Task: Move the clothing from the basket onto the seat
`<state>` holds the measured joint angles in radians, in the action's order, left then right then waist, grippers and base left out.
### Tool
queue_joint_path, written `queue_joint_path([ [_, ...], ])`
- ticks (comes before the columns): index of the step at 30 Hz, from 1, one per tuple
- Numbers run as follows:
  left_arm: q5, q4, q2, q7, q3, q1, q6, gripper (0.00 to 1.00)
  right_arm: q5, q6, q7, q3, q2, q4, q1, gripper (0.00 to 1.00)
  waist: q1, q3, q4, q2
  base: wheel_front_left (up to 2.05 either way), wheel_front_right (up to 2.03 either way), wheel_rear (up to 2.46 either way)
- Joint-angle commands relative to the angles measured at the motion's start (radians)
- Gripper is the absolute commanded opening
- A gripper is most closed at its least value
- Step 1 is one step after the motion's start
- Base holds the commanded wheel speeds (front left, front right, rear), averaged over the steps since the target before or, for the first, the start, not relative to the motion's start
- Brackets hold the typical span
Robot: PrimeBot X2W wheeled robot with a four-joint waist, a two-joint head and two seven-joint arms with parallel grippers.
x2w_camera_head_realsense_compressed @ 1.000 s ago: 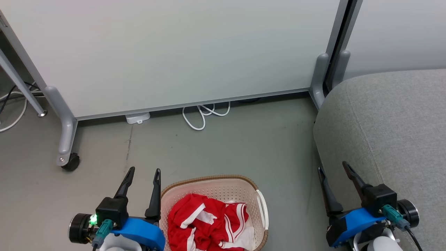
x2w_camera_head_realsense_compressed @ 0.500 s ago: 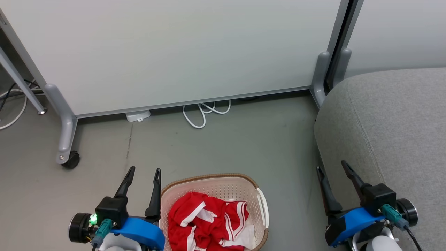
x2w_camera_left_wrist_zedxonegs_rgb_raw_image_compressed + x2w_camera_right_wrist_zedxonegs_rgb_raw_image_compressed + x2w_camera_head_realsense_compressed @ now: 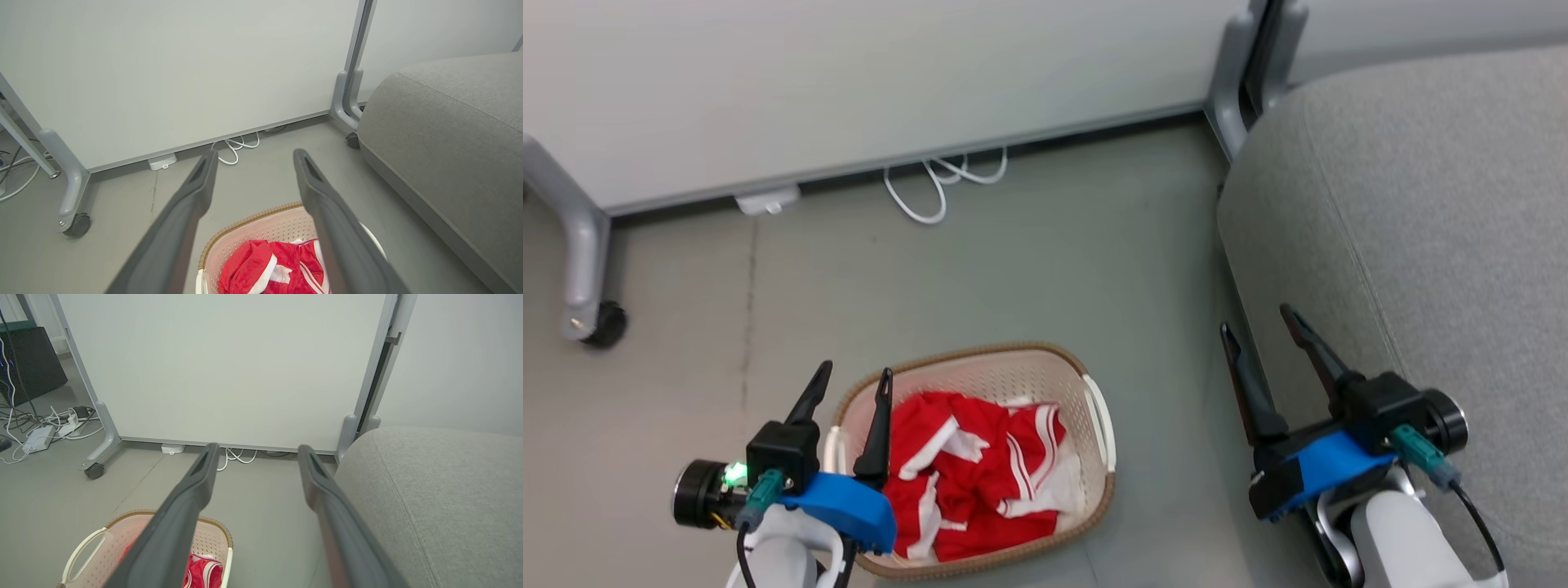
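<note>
Red clothing (image 3: 964, 465) lies heaped in the basket (image 3: 980, 353). The left claw (image 3: 854, 371) hovers by its rim, fingers apart. The right claw (image 3: 1256, 320) is spread too, beside the seat (image 3: 1421, 204).

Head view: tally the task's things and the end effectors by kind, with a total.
end effectors: 2, the left end effector and the right end effector
basket: 1
clothing pile: 1
seat: 1
total: 5

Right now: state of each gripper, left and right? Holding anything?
Left gripper: open, holding nothing.
Right gripper: open, holding nothing.
</note>
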<state>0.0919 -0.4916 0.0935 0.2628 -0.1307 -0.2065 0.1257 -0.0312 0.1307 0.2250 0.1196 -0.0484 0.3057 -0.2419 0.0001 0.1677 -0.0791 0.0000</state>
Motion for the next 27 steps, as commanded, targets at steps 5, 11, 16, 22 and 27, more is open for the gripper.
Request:
queue_joint_path([
  [5,-0.010,-0.087,0.046,0.003,-0.032,-0.117,0.007,1.00,-0.026,0.000,0.011,0.028,-0.003,-0.026,-0.084,1.00,-0.0001,0.211,-0.101,0.0000,0.00,0.00,0.00],
  [11,-0.030,-0.212,0.108,0.003,-0.104,-0.226,0.005,1.00,-0.048,0.000,0.027,0.053,-0.002,-0.040,-0.152,1.00,-0.0001,0.350,-0.154,0.0000,0.00,0.00,0.00],
  [16,-0.024,-0.301,0.147,0.003,-0.146,-0.312,0.005,1.00,-0.066,0.000,0.036,0.084,-0.002,-0.051,-0.197,1.00,-0.0001,0.449,-0.186,0.0000,0.00,0.00,0.00],
  [22,-0.041,-0.400,0.182,-0.002,-0.194,-0.405,0.005,1.00,-0.091,0.000,0.040,0.104,-0.002,-0.063,-0.235,1.00,-0.0001,0.544,-0.209,0.0000,0.00,0.00,0.00],
  [27,-0.083,-0.479,0.200,-0.032,-0.228,-0.473,-0.026,1.00,-0.102,0.000,0.041,0.116,-0.002,-0.072,-0.255,1.00,-0.0001,0.604,-0.216,0.0000,0.00,0.00,0.00],
])
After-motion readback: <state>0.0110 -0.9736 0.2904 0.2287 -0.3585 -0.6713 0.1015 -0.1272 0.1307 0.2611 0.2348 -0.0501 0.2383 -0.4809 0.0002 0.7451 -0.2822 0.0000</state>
